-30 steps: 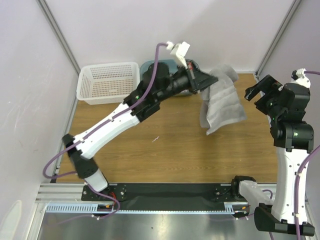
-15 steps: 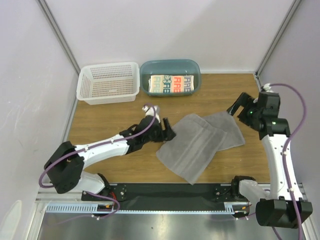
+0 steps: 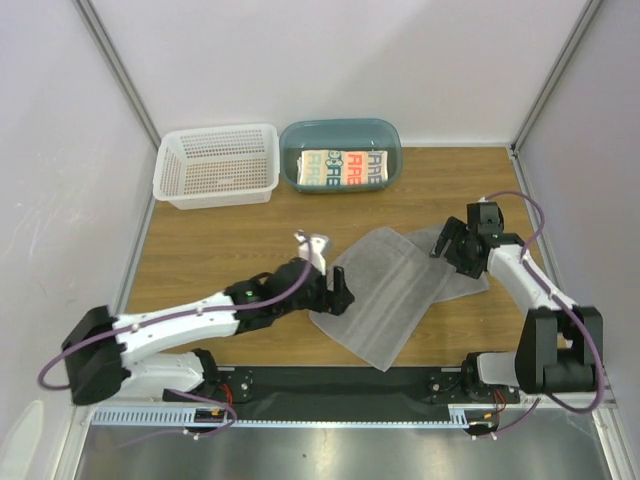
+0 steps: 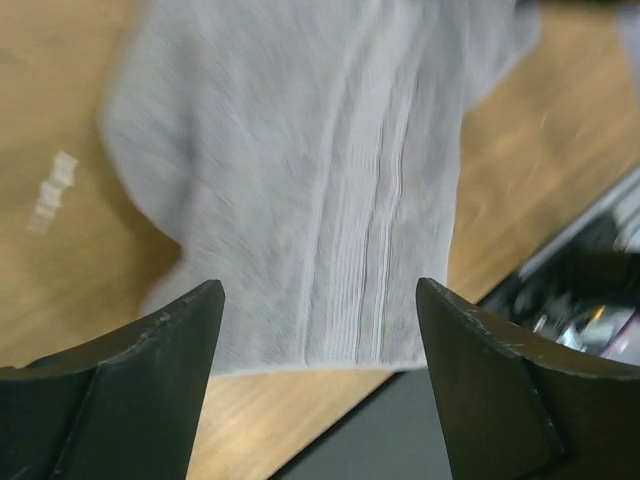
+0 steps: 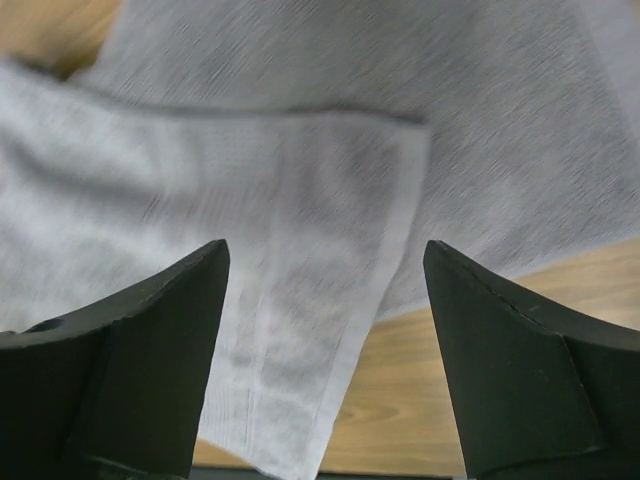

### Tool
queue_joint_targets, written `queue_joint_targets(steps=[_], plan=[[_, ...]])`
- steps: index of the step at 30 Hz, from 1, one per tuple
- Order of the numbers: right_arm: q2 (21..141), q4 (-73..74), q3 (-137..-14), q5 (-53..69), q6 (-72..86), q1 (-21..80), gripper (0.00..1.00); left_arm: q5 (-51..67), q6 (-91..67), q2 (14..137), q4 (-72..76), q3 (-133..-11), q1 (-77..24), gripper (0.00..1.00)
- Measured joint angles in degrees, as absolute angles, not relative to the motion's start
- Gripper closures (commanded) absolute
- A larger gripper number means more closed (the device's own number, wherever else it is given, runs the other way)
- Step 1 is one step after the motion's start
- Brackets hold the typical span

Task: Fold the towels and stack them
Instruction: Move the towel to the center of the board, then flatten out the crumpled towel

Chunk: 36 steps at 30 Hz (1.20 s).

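Now both arms stretch low over the grey towel (image 3: 395, 285), left pincer (image 3: 338, 297) and right pincer (image 3: 448, 248) each standing apart.

A robotics lab test cell — a wooden bench (image 3: 230, 235) boxed in by plain white panels (image 3: 330, 60) on aluminium posts (image 3: 119, 72), with a left arm (image 3: 180, 325) and a right arm (image 3: 525, 280) bolted to a black rail (image 3: 340, 383).
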<state>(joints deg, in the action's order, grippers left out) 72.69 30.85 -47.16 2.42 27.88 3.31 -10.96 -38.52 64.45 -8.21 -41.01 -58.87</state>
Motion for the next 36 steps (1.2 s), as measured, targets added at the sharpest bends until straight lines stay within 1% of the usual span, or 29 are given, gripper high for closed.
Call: queue_joint_targets(steps=[2,3,6,8,11,17,21,23,27,30,33,34,36], plan=[[75.6,28.7,-47.1,1.7,27.9,1.8,0.21,-10.1,-38.3,68.6,-7.4,-41.0,-61.2,0.22],[76.8,27.5,-47.1,1.4,27.9,1.1,0.24,-9.9,-38.3,71.0,-6.9,-41.1,-62.4,0.23],[79.0,24.4,-47.1,0.7,27.5,-0.8,0.28,-10.2,-37.6,78.5,-7.9,-43.4,-65.6,0.25],[79.7,22.7,-47.1,0.8,27.4,-1.0,0.29,-10.4,-36.8,84.2,-9.9,-47.8,-68.4,0.25],[81.0,20.1,-47.1,1.3,27.2,-0.9,0.29,-11.1,-35.3,89.7,-12.1,-54.3,-71.9,0.27],[82.4,18.0,-46.1,2.0,26.9,-0.9,0.29,-12.0,-33.2,95.5,-13.6,-62.3,-77.9,0.28],[82.3,18.0,-45.9,2.0,26.2,-0.9,0.30,-13.3,-31.3,101.3,-17.3,-68.1,-82.1,0.29],[82.0,18.0,-45.8,2.0,26.0,-0.9,0.29,-14.2,-30.6,104.2,-19.0,-70.7,-84.4,0.31],[81.1,18.1,-45.7,2.0,25.8,-0.9,0.30,-15.5,-29.8,106.8,-21.7,-71.4,-88.0,0.35],[79.8,18.0,-45.2,2.0,25.8,-0.8,0.29,-16.5,-29.8,107.1,-22.9,-71.2,-88.8,0.37],[78.2,18.1,-44.4,2.0,25.8,-0.8,0.29,-17.6,-29.9,107.2,-23.0,-70.9,-88.5,0.45],[77.8,18.2,-44.2,2.0,25.8,-0.7,0.29,-17.9,-29.9,107.2,-23.0,-70.9,-88.4,0.51],[77.4,18.2,-44.1,2.0,25.8,-0.7,0.29,-18.4,-29.9,107.4,-23.0,-70.9,-88.2,0.52]])
